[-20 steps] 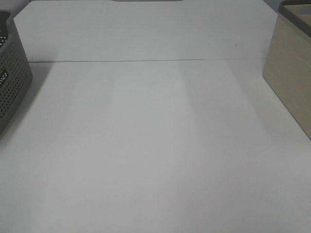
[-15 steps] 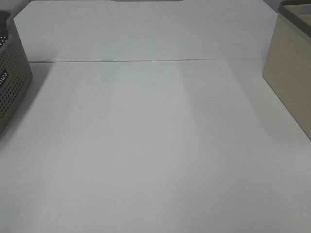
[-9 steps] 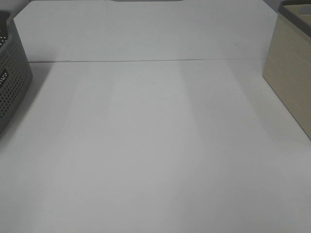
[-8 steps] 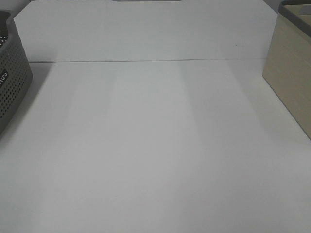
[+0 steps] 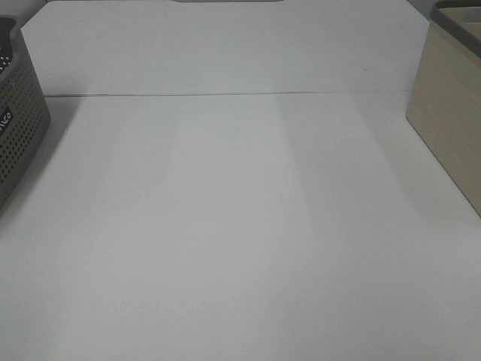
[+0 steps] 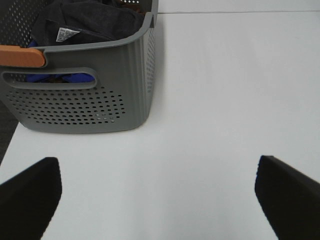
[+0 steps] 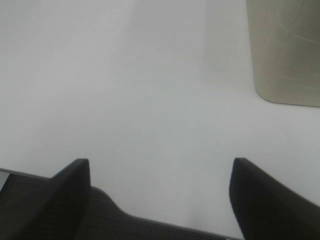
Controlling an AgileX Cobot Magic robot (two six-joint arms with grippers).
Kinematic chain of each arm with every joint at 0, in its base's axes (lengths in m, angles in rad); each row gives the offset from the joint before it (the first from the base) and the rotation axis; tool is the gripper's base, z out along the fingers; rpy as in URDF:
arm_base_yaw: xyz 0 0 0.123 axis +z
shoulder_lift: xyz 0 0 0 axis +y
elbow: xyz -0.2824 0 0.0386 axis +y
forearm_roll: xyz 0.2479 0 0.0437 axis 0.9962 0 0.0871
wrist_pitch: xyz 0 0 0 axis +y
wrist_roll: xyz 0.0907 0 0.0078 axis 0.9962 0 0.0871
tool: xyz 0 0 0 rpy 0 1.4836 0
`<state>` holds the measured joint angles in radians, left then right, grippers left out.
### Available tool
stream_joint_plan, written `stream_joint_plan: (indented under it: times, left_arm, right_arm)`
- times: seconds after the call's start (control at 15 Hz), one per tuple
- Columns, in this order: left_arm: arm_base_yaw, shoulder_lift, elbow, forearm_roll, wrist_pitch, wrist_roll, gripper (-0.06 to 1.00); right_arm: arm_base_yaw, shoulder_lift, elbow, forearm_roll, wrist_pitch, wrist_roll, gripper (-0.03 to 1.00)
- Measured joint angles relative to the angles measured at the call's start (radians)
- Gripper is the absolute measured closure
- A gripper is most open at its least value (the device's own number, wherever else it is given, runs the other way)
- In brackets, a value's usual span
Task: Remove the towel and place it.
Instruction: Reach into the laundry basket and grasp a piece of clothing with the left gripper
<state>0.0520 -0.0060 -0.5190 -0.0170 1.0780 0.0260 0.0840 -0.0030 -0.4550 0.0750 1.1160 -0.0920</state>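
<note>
The left gripper [image 6: 160,202] is open. Its two dark fingers [image 6: 30,200] stand wide apart, and between them only the white surface [image 6: 215,100] is seen, so it holds nothing. Ahead of this gripper, a little toward its left side, stands the grey basket [image 6: 100,100], with small holes in its wall and a handle slot. The towel [image 6: 95,20] lies inside the basket, dark and crumpled, with a white label [image 6: 67,34] turned upward. It is well apart from the gripper. An orange thing [image 6: 20,56] sits at the rim of the basket, and something blue [image 6: 60,78] shows through the handle slot. What these two are, one cannot tell.

The right gripper [image 7: 160,200] is open as well, its fingers [image 7: 65,200] wide apart with nothing held between them. It hangs over an edge of the surface, with a dark area [image 7: 150,231] beyond that edge. Ahead of it, toward its right side, stands a beige box [image 7: 285,50], well apart from the gripper.

In the high view neither gripper appears. The basket [image 5: 19,128] is at the left edge and the box [image 5: 451,128] at the right edge, with the surface [image 5: 240,226] between them.
</note>
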Motion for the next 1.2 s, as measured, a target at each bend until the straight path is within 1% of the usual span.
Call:
stream_joint_plan:
  times: [0.07, 0.2, 0.27, 0.4, 0.47, 0.53, 0.6, 0.73, 0.87, 0.93, 1.0, 1.13, 1.2]
  left_arm:
    - [0.0, 0.034, -0.032, -0.003, 0.043, 0.146, -0.05]
    - [0.0, 0.173, -0.135, -0.004, 0.13, 0.323, -0.05]
    - [0.0, 0.221, -0.167, -0.004, 0.136, 0.381, -0.05]
    - [0.0, 0.414, -0.308, -0.005, 0.14, 0.606, -0.05]
    - [0.0, 0.508, -0.38, -0.005, 0.141, 0.697, -0.05]
    - [-0.002, 0.618, -0.467, -0.003, 0.142, 0.761, -0.05]
    - [-0.013, 0.782, -0.595, 0.017, 0.142, 0.792, -0.05]
    - [-0.029, 1.0, -0.754, 0.081, 0.142, 0.827, -0.05]
    - [-0.029, 1.219, -0.873, 0.17, 0.14, 0.84, -0.05]
    - [-0.024, 1.29, -0.903, 0.185, 0.139, 0.847, -0.05]
    - [-0.006, 1.389, -0.961, 0.19, 0.139, 0.866, -0.05]
    - [0.064, 1.57, -1.074, 0.183, 0.138, 0.901, -0.05]
    - [0.104, 1.659, -1.134, 0.167, 0.138, 0.924, -0.05]
  right_arm:
    - [0.0, 0.0, 0.0, 0.0, 0.0, 0.0, 0.21]
    - [0.0, 0.0, 0.0, 0.0, 0.0, 0.0, 0.21]
    - [0.0, 0.0, 0.0, 0.0, 0.0, 0.0, 0.21]
    - [0.0, 0.0, 0.0, 0.0, 0.0, 0.0, 0.21]
    - [0.0, 0.0, 0.0, 0.0, 0.0, 0.0, 0.21]
    - [0.0, 0.0, 0.0, 0.0, 0.0, 0.0, 0.21]
    - [0.0, 0.0, 0.0, 0.0, 0.0, 0.0, 0.21]
    - [0.0, 0.0, 0.0, 0.0, 0.0, 0.0, 0.21]
    - [0.0, 0.0, 0.0, 0.0, 0.0, 0.0, 0.21]
    - [0.0, 0.0, 0.0, 0.0, 0.0, 0.0, 0.21]
    - [0.0, 0.0, 0.0, 0.0, 0.0, 0.0, 0.21]
    - [0.0, 0.0, 0.0, 0.0, 0.0, 0.0, 0.21]
    - [0.0, 0.0, 0.0, 0.0, 0.0, 0.0, 0.21]
